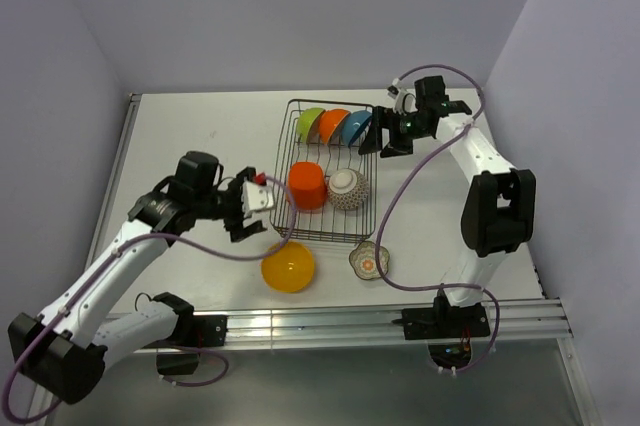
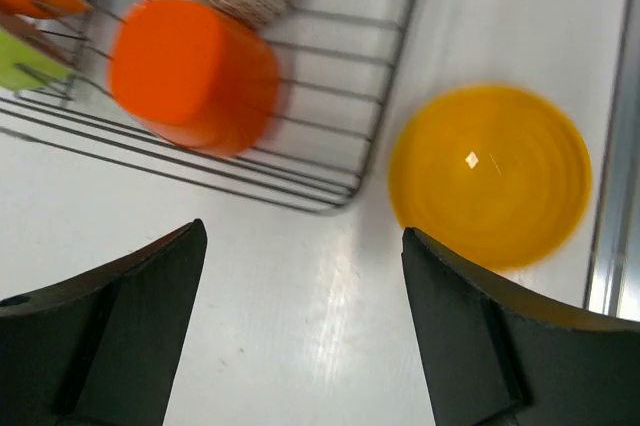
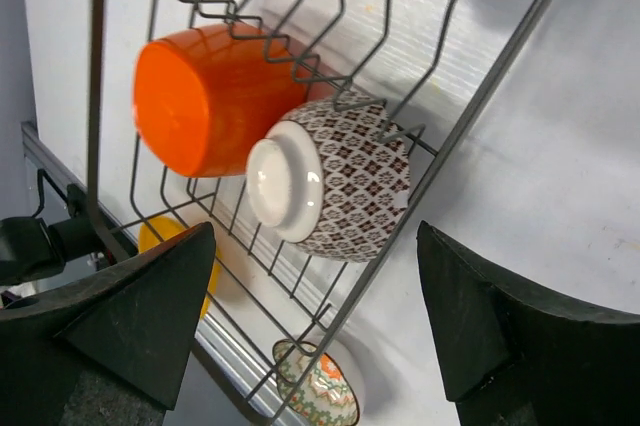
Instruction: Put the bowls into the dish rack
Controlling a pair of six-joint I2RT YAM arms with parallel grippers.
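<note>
Claws (image 2: 302, 236) (image 3: 315, 231) open; 5 bowls (image 1: 307, 186) in rack (image 1: 281, 166), 2 outside

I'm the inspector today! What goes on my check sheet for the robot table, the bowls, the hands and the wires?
Surface: white table.
Job's things: dish rack holds green bowl, orange bowl and blue bowl on edge at the back, red-orange bowl and patterned bowl upside down in front; yellow bowl and floral bowl sit outside.
Clutter: nothing seen.
Grippers: left gripper and right gripper open, empty.
Cables: purple cables loop along both arms.
Surroundings: plain walls; metal rail.
</note>
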